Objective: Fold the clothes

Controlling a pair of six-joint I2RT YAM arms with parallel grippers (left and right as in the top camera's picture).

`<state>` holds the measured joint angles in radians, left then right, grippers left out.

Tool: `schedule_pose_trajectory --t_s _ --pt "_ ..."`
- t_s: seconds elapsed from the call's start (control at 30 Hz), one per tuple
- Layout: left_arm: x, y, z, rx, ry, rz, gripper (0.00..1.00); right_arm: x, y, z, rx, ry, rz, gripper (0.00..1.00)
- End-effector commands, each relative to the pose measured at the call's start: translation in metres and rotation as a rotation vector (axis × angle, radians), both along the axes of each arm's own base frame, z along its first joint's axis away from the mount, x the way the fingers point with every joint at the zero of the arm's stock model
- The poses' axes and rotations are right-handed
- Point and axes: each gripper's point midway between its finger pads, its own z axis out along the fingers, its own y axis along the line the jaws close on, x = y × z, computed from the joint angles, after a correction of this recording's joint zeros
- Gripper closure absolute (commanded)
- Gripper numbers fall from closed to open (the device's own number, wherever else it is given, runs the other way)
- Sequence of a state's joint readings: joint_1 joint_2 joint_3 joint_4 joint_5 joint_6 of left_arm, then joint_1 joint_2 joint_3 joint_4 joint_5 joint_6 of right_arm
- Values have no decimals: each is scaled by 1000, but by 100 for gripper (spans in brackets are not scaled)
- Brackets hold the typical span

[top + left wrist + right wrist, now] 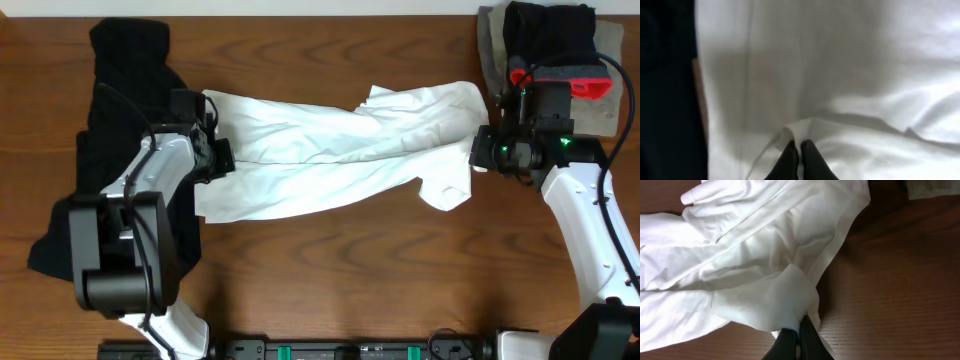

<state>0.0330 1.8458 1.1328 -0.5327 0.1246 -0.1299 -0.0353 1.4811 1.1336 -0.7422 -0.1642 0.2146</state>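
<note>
The T-shirt (330, 150) is plain white with no pattern, its folds shaded a soft grey. The large garment (110, 130) on the left is solid black. The table (350, 280) is warm brown with darker wood grain. At the far right corner there is a grey cloth (612, 112), another black garment (548, 30) and a red patch (592, 88). The left arm (150, 180) and right arm (585, 215) are white with black joints. The left fingers (788, 161) and right fingers (810, 336) are black — small green lights (505, 152) glow on the right wrist.
</note>
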Motion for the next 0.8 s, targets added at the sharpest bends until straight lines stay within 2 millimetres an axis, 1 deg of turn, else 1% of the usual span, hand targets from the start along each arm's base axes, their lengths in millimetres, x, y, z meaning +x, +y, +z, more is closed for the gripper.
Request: schedule_pose_trajectory --t_s 0.0,0.03,0.13,0.23,0.33,0.4,0.5,0.67,0.77 --pt "20 3 63 9 -151 2 94 5 0 20 -8 -59 18 99" --pt "20 3 75 12 -176 2 94 5 0 20 -8 -59 18 99" --pt "17 3 101 15 -235 3 93 4 -1 22 -8 -64 16 99" --pt "10 3 120 18 -267 4 94 3 -1 24 -8 -66 16 99" --pt "0 5 138 33 -289 10 94 0 -1 34 -9 -86 15 99" --pt "-8 12 153 69 -314 25 94 -4 -3 48 -12 -115 9 99" --pt "-20 21 181 122 -376 51 94 -10 -11 77 -21 -175 -8 99" --pt "-43 31 243 179 -561 94 94 -24 -25 123 -46 -277 -46 99" --pt "-58 35 277 202 -675 123 94 -32 -31 139 -57 -328 -65 99"
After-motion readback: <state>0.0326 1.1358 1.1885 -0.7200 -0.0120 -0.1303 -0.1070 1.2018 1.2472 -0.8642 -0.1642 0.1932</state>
